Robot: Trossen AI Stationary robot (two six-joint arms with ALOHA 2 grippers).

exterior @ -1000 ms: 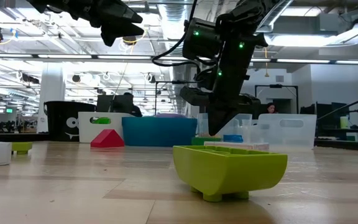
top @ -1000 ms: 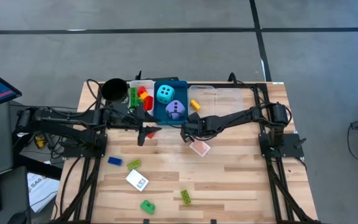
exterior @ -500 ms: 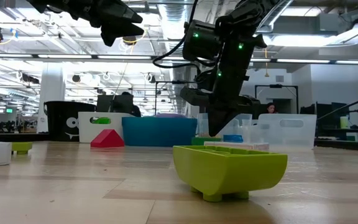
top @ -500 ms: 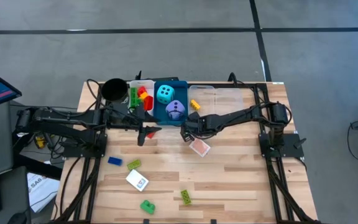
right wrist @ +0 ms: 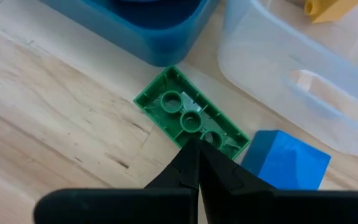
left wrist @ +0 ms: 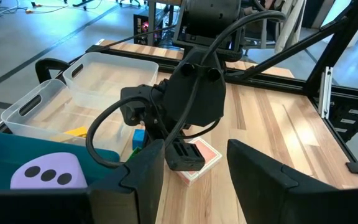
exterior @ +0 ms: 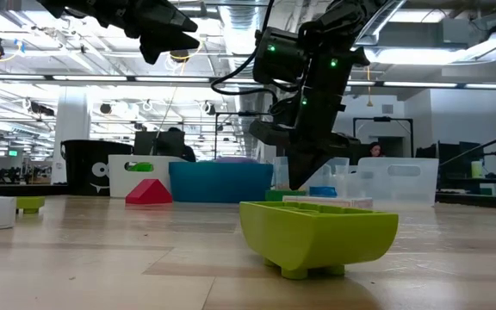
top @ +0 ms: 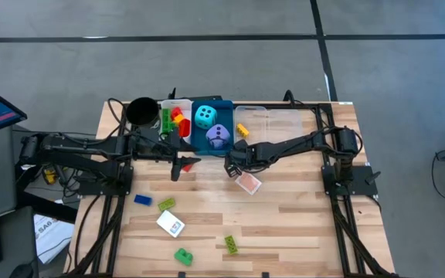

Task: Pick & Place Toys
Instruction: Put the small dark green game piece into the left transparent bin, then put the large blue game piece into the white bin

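Note:
A green brick [right wrist: 180, 112] lies hollow side up on the table, between the blue tray [right wrist: 148, 31] and the clear tray [right wrist: 291, 68]. A blue brick [right wrist: 284, 160] lies beside it. My right gripper [right wrist: 194, 149] is shut, and its tips point steeply down at the green brick's near edge; it also shows in the high view [top: 229, 165] and the low view [exterior: 298, 181]. A pink-and-white card [top: 247, 183] lies just nearer than it. My left gripper [top: 184, 162] hangs open and empty above the table, left of the blue tray. My right gripper's shut fingertips [right wrist: 190, 155] stand over the green brick's near long edge [right wrist: 213, 142], coming from above at a steep slant. Whether they touch the brick I cannot tell. The brick lies flat on the table.
The white tray [top: 174, 120] holds bricks, the blue tray two dice [top: 205, 116], and the clear tray [top: 273, 123] a yellow brick [top: 242, 130]. A black cup [top: 140, 110] stands at the far left. Loose bricks [top: 230, 245] and a white card [top: 171, 224] lie near the front.

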